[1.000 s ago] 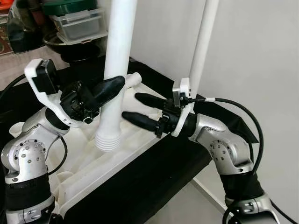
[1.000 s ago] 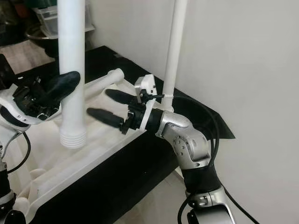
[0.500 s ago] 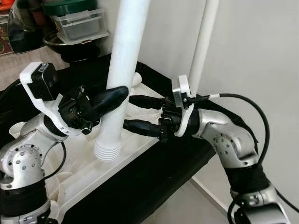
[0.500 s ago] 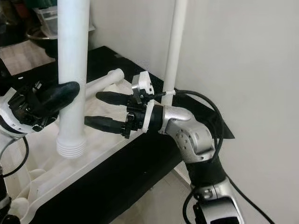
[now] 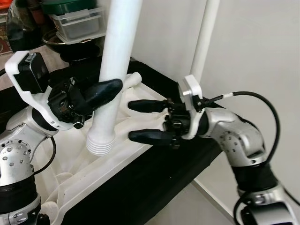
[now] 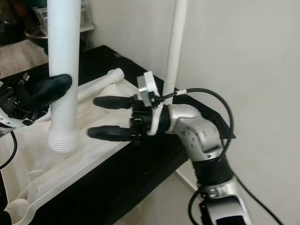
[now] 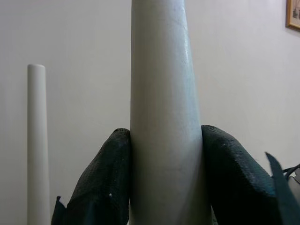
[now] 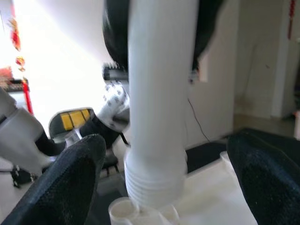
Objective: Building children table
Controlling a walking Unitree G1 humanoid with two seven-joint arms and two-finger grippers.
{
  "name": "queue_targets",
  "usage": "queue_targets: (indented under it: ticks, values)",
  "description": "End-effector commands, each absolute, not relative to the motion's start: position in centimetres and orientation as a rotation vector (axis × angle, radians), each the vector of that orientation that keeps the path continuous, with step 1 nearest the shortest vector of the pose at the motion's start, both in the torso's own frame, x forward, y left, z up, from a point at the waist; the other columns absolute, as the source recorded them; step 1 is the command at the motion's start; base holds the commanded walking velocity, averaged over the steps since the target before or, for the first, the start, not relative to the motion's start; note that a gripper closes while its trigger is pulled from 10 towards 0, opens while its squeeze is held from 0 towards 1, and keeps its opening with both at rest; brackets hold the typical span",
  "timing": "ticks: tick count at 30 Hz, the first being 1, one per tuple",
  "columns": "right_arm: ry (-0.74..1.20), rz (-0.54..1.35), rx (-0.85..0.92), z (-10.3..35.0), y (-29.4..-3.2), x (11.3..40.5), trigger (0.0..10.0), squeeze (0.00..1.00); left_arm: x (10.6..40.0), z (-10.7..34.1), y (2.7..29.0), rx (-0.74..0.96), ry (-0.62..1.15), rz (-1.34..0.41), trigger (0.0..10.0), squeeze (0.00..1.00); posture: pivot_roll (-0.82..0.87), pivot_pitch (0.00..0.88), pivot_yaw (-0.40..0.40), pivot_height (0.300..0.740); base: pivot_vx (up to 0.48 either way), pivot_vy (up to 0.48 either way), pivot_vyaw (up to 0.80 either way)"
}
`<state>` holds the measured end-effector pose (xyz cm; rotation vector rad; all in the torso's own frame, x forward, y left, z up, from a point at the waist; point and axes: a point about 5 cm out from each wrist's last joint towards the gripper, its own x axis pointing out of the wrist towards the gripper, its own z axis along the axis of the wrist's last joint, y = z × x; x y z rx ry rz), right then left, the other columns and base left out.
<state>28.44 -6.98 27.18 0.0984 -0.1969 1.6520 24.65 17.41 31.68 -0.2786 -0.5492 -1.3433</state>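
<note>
Left gripper (image 5: 101,93): fingers closed tight around the white table leg (image 5: 115,56), one black pad on each side of the tube as seen in the left wrist view; leg held nearly upright, its ribbed threaded end (image 5: 100,143) hanging well above the overturned white tabletop (image 5: 126,140), apart from it. Right gripper (image 5: 150,121): fingers spread wide, holding nothing, lying level and just beside the leg's lower part, pointing at it; the right wrist view looks straight at the threaded end between the two open fingers. Second leg (image 5: 202,42): thin white post standing already mounted at the tabletop's far corner, behind the right wrist. Another white leg: lying on the tabletop behind the held leg. Risk, judged: the leg is gripped at one height only, so it may swing or slip through the pads and come down on the socket askew, crossing the threads; the right gripper closing off-centre could push the leg aside. Risk, judged: the right arm's cable (image 5: 243,101) runs close to the mounted post and could snag. Room: tabletop rim (image 5: 112,176) lies well below the right gripper, with the black surface (image 5: 154,187) and a drop to the floor beyond; wall close behind the tabletop; stacked containers (image 5: 75,23) well behind the left arm.
</note>
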Motion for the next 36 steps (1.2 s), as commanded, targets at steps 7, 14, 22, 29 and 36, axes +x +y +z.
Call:
queue_targets:
  ticks: [7, 14, 22, 29, 36]
  values:
    - [-0.200, 1.662, 0.112, 27.8, -4.3, 27.6, 10.0, 0.00, 24.1, 31.5, 16.7, -0.287, -0.571, -1.382, 10.0, 0.00, 0.03, 0.063, -0.003, 0.740, 0.000, 0.000, 0.00]
    - [-0.166, 1.653, 0.122, 27.6, -3.0, 27.3, 10.0, 0.00, 24.0, 31.3, 16.3, -0.295, -0.577, -1.392, 10.0, 0.00, 0.03, 0.058, -0.003, 0.740, 0.000, 0.000, 0.00]
    - [-0.135, 1.581, 0.143, 27.5, -1.6, 27.7, 4.5, 0.00, 24.0, 31.2, 16.0, -0.298, -0.582, -1.402, 10.0, 0.00, 0.02, 0.055, -0.004, 0.740, 0.000, 0.000, 0.00]
    - [-0.148, 1.587, 0.154, 27.7, -1.6, 27.6, 0.0, 0.00, 24.0, 31.2, 15.9, -0.300, -0.585, -1.407, 10.0, 0.00, 0.02, 0.060, -0.001, 0.740, 0.000, 0.000, 0.00]
    - [-0.133, 1.563, 0.129, 27.6, -1.8, 27.8, 0.0, 0.00, 24.1, 31.2, 15.9, -0.289, -0.592, -1.392, 10.0, 0.00, 0.02, 0.063, 0.001, 0.740, 0.000, 0.000, 0.00]
